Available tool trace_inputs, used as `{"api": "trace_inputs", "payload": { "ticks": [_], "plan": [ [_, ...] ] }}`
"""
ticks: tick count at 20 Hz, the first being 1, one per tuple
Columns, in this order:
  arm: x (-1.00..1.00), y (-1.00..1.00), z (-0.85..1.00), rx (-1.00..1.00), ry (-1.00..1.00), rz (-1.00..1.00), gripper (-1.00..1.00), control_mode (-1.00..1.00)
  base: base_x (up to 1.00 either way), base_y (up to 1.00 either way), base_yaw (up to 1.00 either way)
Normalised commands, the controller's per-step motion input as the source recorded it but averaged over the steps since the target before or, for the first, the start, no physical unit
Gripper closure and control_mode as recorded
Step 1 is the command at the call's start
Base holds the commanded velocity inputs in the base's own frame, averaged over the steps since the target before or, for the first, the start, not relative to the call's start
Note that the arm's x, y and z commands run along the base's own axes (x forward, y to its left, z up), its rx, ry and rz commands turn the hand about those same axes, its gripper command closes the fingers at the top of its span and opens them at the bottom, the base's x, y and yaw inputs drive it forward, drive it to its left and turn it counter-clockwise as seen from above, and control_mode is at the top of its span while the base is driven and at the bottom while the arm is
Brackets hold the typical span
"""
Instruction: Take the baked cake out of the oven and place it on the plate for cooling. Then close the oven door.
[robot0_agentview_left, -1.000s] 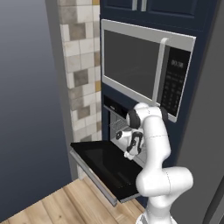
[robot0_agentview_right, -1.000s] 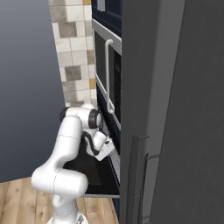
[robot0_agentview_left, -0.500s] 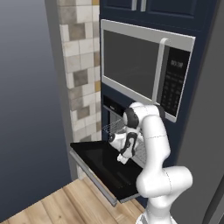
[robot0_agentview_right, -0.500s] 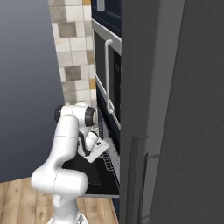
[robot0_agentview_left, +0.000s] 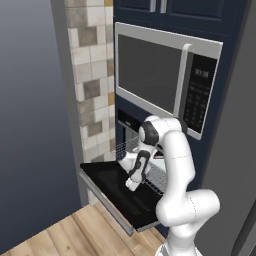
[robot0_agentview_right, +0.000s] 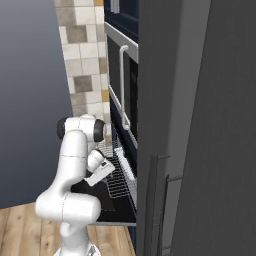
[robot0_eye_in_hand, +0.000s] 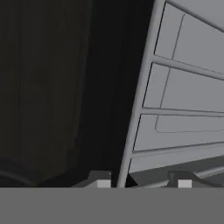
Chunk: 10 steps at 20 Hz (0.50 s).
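— Since the cake itself cannot be made out anywhere, how would you judge the handling?

— As a guess only: a baked cake is soft and crumbly, probably on a stiff pan, so I would take it by the pan's rim, low and level. Its place is hidden; presumably inside the oven (robot0_agentview_left: 131, 131), behind the arm. The plate I cannot find either.

— What lies left to right?

— From the left base view: the tiled wall (robot0_agentview_left: 90, 85), then the oven door (robot0_agentview_left: 120, 192) dropped flat, its front edge jutting over the wooden floor (robot0_agentview_left: 65, 230). A wire rack (robot0_agentview_left: 155, 175) is drawn out over the door, and the gripper (robot0_agentview_left: 131, 184) hangs just above the door's dark glass beside the rack's rim. Above sits the microwave (robot0_agentview_left: 165, 75).

— And the fingers?

— In the hand view the tips (robot0_eye_in_hand: 104, 181) stand apart, open, with the rack's edge bar (robot0_eye_in_hand: 138, 100) running up between them; nothing is gripped.

— Room to move?

— Tight. The rack rim, the door's front edge and the tall grey panel (robot0_agentview_right: 200, 125) on the right hem the arm in; open space lies leftward.
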Motion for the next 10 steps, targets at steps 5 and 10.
{"api": "trace_inputs", "payload": {
  "ticks": [5, 10],
  "plan": [
    [-0.32, 0.88, -0.24, 0.11, 0.14, 0.06, 1.0, -1.0, 0.0, 0.0, 0.0],
    [-0.42, 0.9, -0.27, 0.1, 0.11, 0.06, 1.0, -1.0, 0.0, 0.0, 0.0]
  ]
}}
